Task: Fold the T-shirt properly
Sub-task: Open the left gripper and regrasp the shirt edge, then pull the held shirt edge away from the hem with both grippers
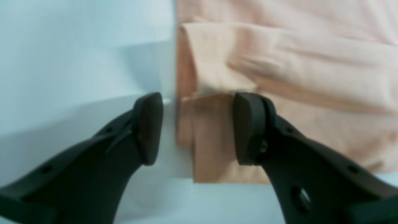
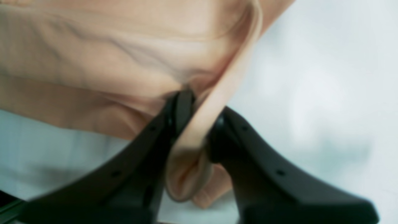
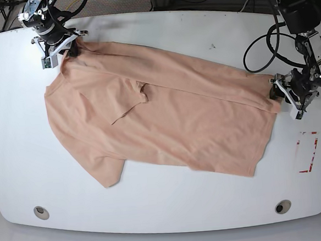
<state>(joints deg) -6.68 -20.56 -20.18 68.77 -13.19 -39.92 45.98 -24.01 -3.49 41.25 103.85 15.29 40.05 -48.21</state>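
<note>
The peach T-shirt (image 3: 165, 114) lies spread out on the white table (image 3: 172, 208), with one sleeve folded in over its middle. At the back left, my right gripper (image 3: 73, 48) holds the shirt's upper corner. In the right wrist view this gripper (image 2: 200, 124) is shut on a pinched fold of the T-shirt (image 2: 93, 56). My left gripper (image 3: 277, 90) sits at the shirt's right-hand corner. In the left wrist view it (image 1: 199, 127) is open, its fingers (image 1: 149, 127) straddling the layered edge of the fabric (image 1: 295, 62) without pressing it.
A white label with red marks (image 3: 306, 151) lies near the table's right edge. Two round holes (image 3: 41, 212) sit near the front edge. Cables (image 3: 260, 47) loop over the back right of the table.
</note>
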